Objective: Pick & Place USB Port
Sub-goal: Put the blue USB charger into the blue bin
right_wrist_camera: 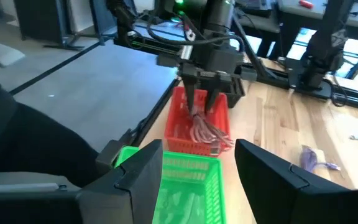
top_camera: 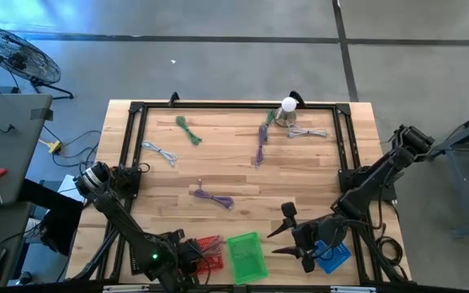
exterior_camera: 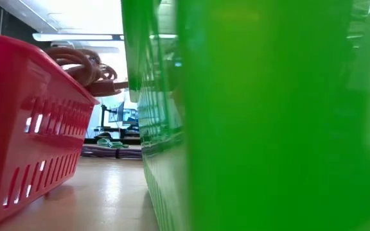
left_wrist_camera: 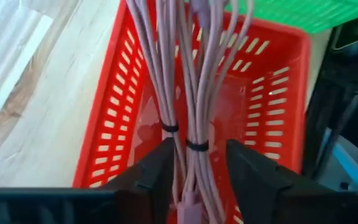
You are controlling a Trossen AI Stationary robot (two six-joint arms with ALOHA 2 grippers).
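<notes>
Cable bundle point(left_wrist_camera: 188, 118) is what we're watching, a pale pink tied loop of USB cable hanging into the red basket point(left_wrist_camera: 114, 118) between the fingers of the left gripper point(left_wrist_camera: 191, 165). We see the two dark fingers point(left_wrist_camera: 157, 171) standing a little apart on either side of the bundle, just beside it; whether they press on it we cannot tell. From the right wrist view we catch the same gripper point(right_wrist_camera: 205, 102) poised straight over the red basket point(right_wrist_camera: 182, 130), cable ends spilling over the basket's rim toward the wooden table point(right_wrist_camera: 284, 134).

Just beside the red basket sits the green basket point(top_camera: 246, 255), and past that, on the far side from the red one, the right gripper point(top_camera: 287, 240) waits with its fingers partly open, above the table and next to a blue basket point(top_camera: 332, 257). Well away from the red basket we spot more cables lying loose on the table: a purple cable point(top_camera: 214, 196), a green cable point(top_camera: 188, 129) and a white cable point(top_camera: 159, 151). From table height, the red basket point(exterior_camera: 24, 122) shows a coil of cable point(exterior_camera: 85, 64) peeking over its rim.
</notes>
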